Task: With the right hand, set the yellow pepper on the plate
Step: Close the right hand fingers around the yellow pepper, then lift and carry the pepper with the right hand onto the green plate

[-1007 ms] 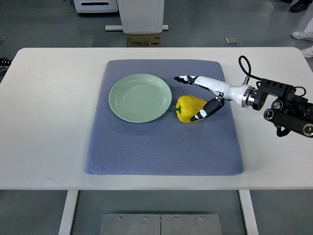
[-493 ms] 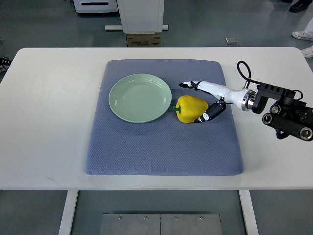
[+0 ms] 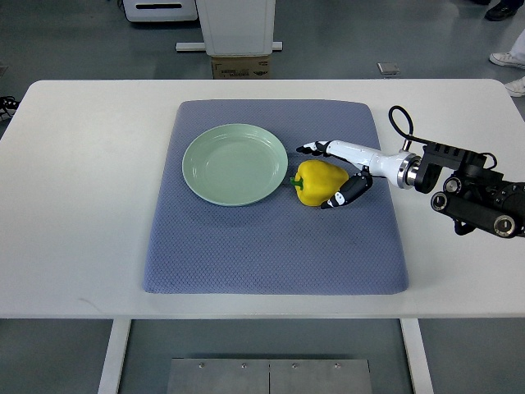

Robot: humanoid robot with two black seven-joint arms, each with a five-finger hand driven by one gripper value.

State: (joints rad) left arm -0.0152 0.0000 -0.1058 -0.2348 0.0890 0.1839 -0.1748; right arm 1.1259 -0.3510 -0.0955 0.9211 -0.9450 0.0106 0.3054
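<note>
right now your right hand sits on the grey mat, arm coming in across the table's right edge. fingers are spread around the yellow pepper: the long white ones run along its far side, the dark thumb is at its near-right side, looks to be touching. not clenched; can't tell if it's a real grip or just bracketing, so call it released. pepper rests on the mat, roughly centre, a bit toward the far edge, green stem pointing left. it's just beside the green plate's right rim, a small gap between them. plate is toward the mat's far-left corner, nothing on it. mat covers the middle of the white table. left arm isn't showing. beyond the table's far edge: a cardboard box under a white stand, and a person's shoes at the top right corner of the view.
</note>
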